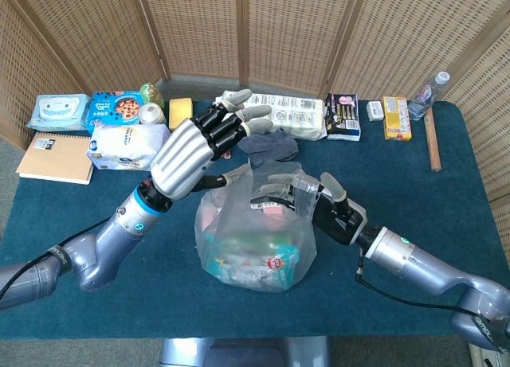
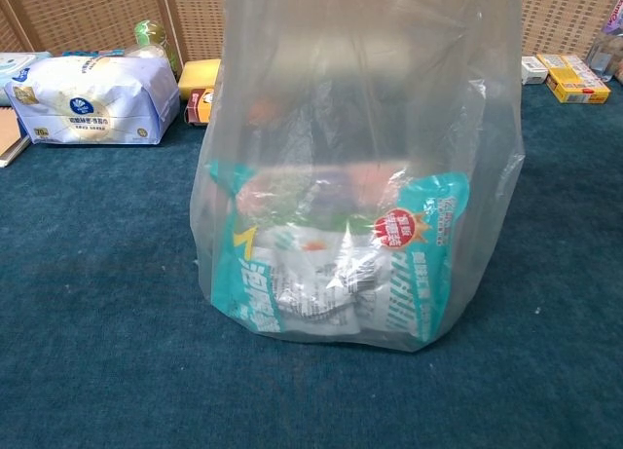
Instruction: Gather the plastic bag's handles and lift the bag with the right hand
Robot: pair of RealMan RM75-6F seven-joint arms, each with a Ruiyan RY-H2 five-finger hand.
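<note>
Teal table point(image 1: 72, 224), one plastic bag point(image 1: 255, 240), right hand point(image 1: 307, 201) gripping its handle, left hand point(image 1: 199, 148) spread above.

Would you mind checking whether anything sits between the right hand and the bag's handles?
Nothing visible does. The right hand is already at the bag's open top, fingers against the plastic. The left hand holds up the bag's far left side, not between them.

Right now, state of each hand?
Left hand: open, fingers spread above the plastic bag, thumb hooked in its left handle.
Right hand: fingers at the bag's top edge, holding it up.
</note>
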